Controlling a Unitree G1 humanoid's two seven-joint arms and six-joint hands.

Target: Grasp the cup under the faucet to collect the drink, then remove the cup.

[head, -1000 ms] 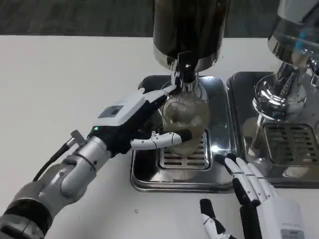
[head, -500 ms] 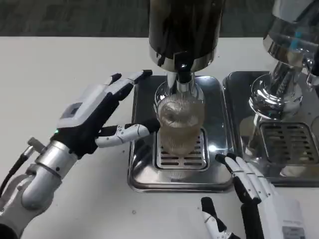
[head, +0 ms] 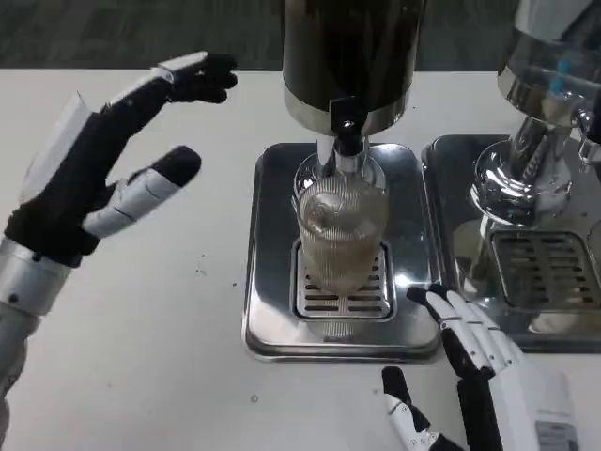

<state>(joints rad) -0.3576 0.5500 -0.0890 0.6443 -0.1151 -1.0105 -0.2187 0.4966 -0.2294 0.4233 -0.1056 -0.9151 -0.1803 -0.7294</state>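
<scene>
A ribbed clear cup (head: 342, 230) stands upright on the grate of a steel drip tray (head: 272, 319), directly under the black faucet (head: 346, 132) of a dark dispenser. It holds pale liquid. My left hand (head: 103, 169) is raised over the table well to the left of the cup, fingers spread, holding nothing. Near the front edge, my right hand (head: 479, 376) lies just right of the tray's front corner, fingers apart and pointing toward the tray, apart from the cup.
A second chrome dispenser (head: 545, 103) with its own drip tray (head: 540, 272) stands at the right. The dark dispenser body (head: 352, 52) overhangs the cup from above. White table (head: 141, 329) spreads to the left and front.
My left hand has let go of the cup and drawn back up and to the left, fingers closing a little. The cup stays under the faucet. The right hand has barely moved.
</scene>
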